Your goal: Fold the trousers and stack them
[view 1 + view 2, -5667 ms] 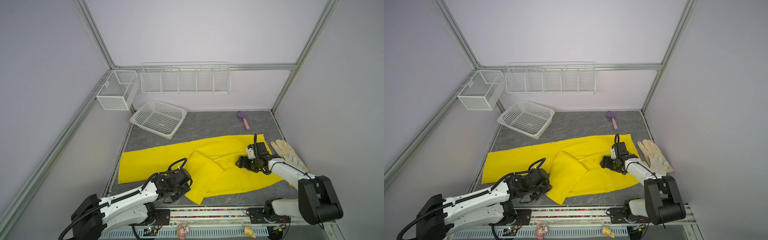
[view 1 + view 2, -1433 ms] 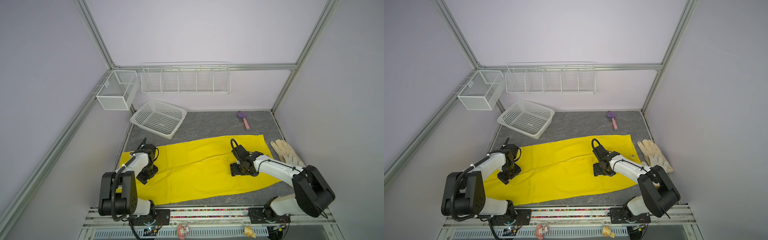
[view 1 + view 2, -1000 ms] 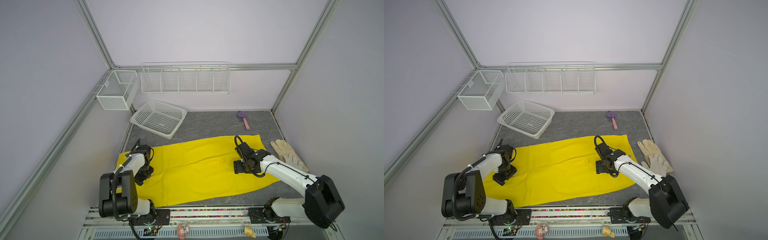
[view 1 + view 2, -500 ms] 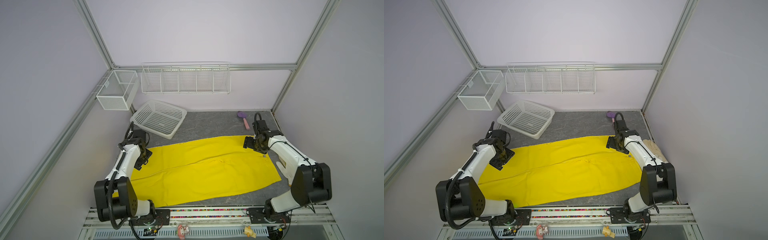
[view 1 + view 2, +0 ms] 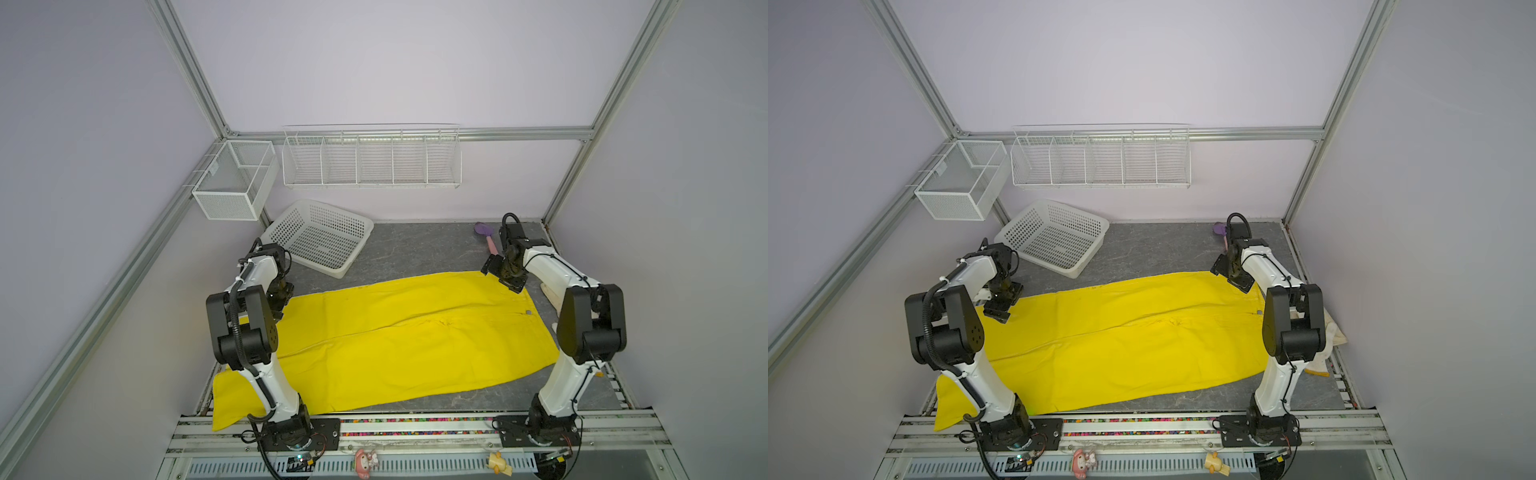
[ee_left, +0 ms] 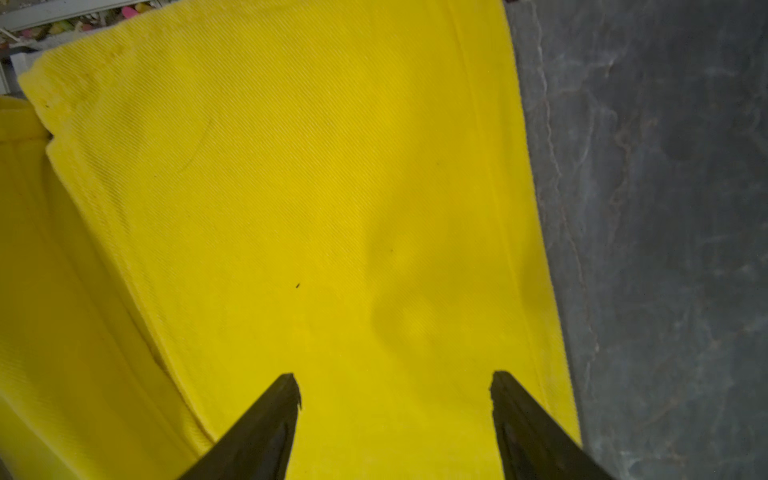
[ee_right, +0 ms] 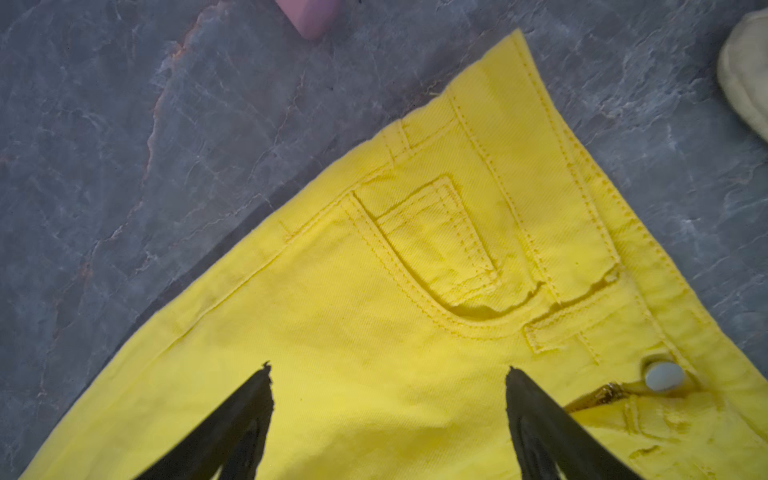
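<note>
Both arms have swung their elbows forward since half a second back, and the trousers [image 5: 415,345], which were folded over on themselves a few seconds ago, are now spread out flat. They lie lengthwise across the dark grey stone-look mat [image 5: 415,249]. The waist end is under the right gripper [image 5: 504,277] and the far leg's end is under the left gripper [image 5: 277,303]. The near leg's end hangs off the front edge by the left arm's base.

Room is lilac walls in an aluminium frame. A wire rack [image 5: 372,160] and a mesh box [image 5: 232,183] hang well beyond both grippers. A white plastic basket [image 5: 320,237] sits near the left gripper and a purple-and-pink brush [image 5: 484,229] near the right one. Cream gloves [image 5: 1332,332] peek out behind the right arm. The mesh box has a little tag (too small to read).

On the left gripper the fingers [image 6: 266,424] stand well apart with nothing between them, over the leg, with bare mat near one tip. The right pair [image 7: 232,424] is spread and empty too, over the waistband corner. The front pocket is just ahead of the tips, and a metal button [image 7: 663,376] and brass zip are just beside one finger. Can't tell whether any tip touches the cloth.
</note>
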Controlling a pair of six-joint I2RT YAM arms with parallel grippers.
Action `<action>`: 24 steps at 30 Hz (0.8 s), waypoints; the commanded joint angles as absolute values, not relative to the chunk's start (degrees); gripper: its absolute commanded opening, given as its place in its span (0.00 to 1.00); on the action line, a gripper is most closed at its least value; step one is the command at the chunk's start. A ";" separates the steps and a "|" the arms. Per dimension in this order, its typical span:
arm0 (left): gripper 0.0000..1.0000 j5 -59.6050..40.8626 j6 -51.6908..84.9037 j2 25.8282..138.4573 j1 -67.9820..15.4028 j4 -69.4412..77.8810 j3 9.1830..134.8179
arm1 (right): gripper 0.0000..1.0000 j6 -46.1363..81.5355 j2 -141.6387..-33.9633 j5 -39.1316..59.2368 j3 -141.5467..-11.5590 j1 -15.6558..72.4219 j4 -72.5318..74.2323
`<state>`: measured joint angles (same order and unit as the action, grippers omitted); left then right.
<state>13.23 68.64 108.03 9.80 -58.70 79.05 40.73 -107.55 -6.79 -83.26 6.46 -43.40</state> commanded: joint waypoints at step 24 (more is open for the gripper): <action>0.75 11.36 68.57 125.30 17.77 -62.87 97.29 | 0.89 42.37 -119.13 -7.12 -95.85 5.36 -48.09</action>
